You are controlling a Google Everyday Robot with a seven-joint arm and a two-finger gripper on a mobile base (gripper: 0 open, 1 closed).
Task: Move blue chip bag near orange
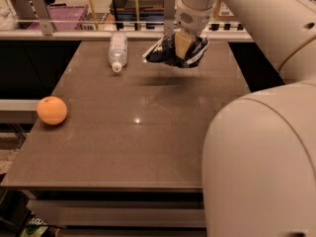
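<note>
— Where is the gripper?

— The gripper [183, 47] hangs over the far side of the table [148, 147], right of the middle. It points down from the white arm [232, 4]. Its fingers are closed on the blue chip bag [160, 55], pinching the crumpled middle so that foil sticks out on both sides.

— Is the bag resting on the table?

— It seems to hang just clear of it. A dark shadow [160, 80] lies on the tabletop below, apart from the bag, though from this angle I can't be certain.

— What's around it?

— A clear plastic bottle [117, 48] lies on its side to the left of the bag, near but not touching, cap end toward the camera. A metal rail [74, 33] runs along the far edge behind both, with a purple bin [61, 11] beyond it. The robot's big white body [261, 167] fills the lower right and hides that corner of the table.

— And the orange?

— The orange [52, 110] sits near the table's left edge, about halfway down, well apart from the bag and gripper. The bottle lies farther back than the straight line between orange and bag.
</note>
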